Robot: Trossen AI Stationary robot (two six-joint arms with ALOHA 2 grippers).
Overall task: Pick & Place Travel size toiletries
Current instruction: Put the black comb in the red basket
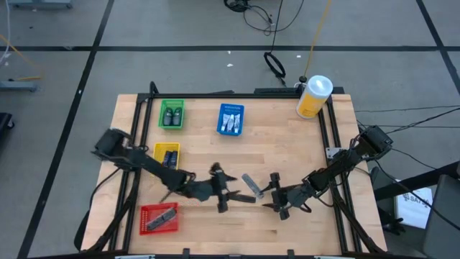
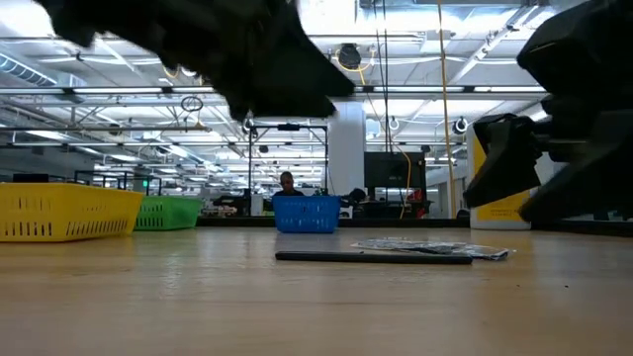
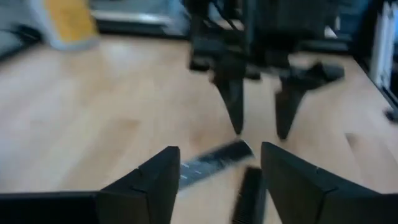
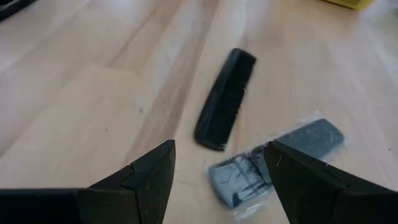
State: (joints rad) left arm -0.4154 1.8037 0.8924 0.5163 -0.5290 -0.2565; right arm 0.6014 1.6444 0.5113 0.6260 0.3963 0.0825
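1. Looking down from above, I see two loose toiletries left near the middle of the wooden surface (image 1: pixel 287 144): a grey flat packet (image 1: pixel 249 182) and a slim black comb (image 1: pixel 243 198) just beside it, between my two arms.
2. My right claw (image 4: pixel 219 165) hangs low over both items, fingers spread and gripping nothing. My left claw (image 1: pixel 224 196) faces it from the other side, also spread and empty, with the black comb just ahead of it.
3. I judge the black comb (image 4: pixel 225 98) to be light and fairly stiff. It lies flat, so I would close across its narrow width near the middle, where it should not pivot out.
4. The grey packet (image 4: pixel 273 160) sits in a crinkled clear wrapper. I expect it to be very light, fairly stiff and slick, and it lies almost flush with the wood. I would pinch one long edge or an end where the wrapper lifts a little; a straight-down grip may just slide over it.
5. The two items lie close together in the right wrist view, so a wide approach to one risks nudging the other.
6. The red tray (image 1: pixel 158 218), yellow tray (image 1: pixel 167 155), green tray (image 1: pixel 171 114) and blue tray (image 1: pixel 231 119) already hold small items; which tray suits these two I cannot tell.
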